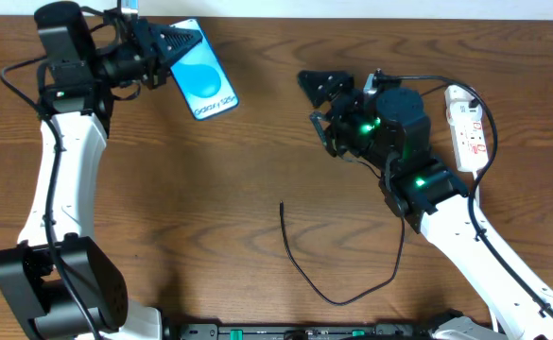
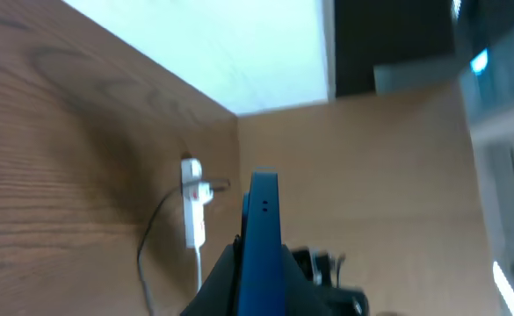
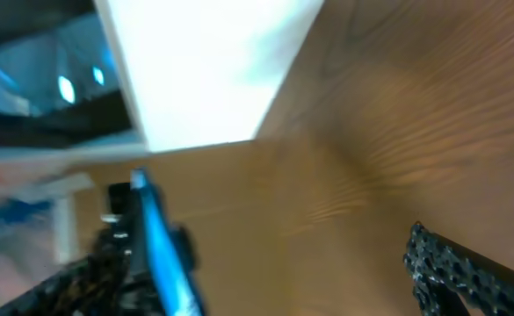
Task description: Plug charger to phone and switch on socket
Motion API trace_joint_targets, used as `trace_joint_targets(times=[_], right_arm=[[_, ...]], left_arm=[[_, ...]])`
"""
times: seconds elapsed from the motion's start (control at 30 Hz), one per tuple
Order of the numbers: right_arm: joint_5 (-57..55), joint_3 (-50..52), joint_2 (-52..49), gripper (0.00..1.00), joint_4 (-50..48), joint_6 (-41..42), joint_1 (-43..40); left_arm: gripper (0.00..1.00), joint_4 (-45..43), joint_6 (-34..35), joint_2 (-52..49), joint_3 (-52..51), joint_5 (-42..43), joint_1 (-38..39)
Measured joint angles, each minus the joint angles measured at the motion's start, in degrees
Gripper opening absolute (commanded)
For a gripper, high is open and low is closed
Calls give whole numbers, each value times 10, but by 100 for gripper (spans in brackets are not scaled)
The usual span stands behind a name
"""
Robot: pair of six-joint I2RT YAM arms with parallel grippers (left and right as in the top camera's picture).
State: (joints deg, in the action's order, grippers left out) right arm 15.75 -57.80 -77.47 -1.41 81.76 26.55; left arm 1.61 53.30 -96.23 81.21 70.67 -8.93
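Phone point(image 1: 203, 83) is clamped in my left fingers point(image 1: 177, 47) at the top-left, blue screen facing the overhead cam. It looks tilted and lifted off the surface point(image 1: 181, 208), tho I can't swear to that. The left wrist cam just shows it edge-on between the fingers.

My right fingers point(image 1: 310, 97) are spread wide w/ nothing in them, out in the middle-right. Cable point(image 1: 337, 300) lies loose in a curve on the surface, w/ its tip point(image 1: 282, 202) in the middle, well apart from both hands. Strip point(image 1: 470, 127) sits at the far right, just beside my right arm.

So imo I'm at the "go get the plug" step: phone is held, nothing is plugged into it, and the switch isn't touched yet. I can't read the switch state from here.

Next move, prob: bring the right fingers down to the tip and pinch just behind it so the end pokes out. Then carry it to the phone's port edge and line it up straight. Which edge has the port I can't tell. The thin cable lies flat, so it'll need a low, careful grab.
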Motion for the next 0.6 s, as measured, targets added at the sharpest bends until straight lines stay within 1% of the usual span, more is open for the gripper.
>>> trace_joint_targets(times=[0.13, 0.37, 0.6], right_arm=[[-9, 0, 0, 99, 37, -65, 0], [-17, 0, 0, 99, 59, -142, 0], [-24, 0, 0, 99, 106, -193, 0]], left_arm=[[7, 0, -55, 0, 0, 51, -14], [8, 0, -123, 0, 0, 87, -32], [7, -1, -150, 0, -1, 92, -46]])
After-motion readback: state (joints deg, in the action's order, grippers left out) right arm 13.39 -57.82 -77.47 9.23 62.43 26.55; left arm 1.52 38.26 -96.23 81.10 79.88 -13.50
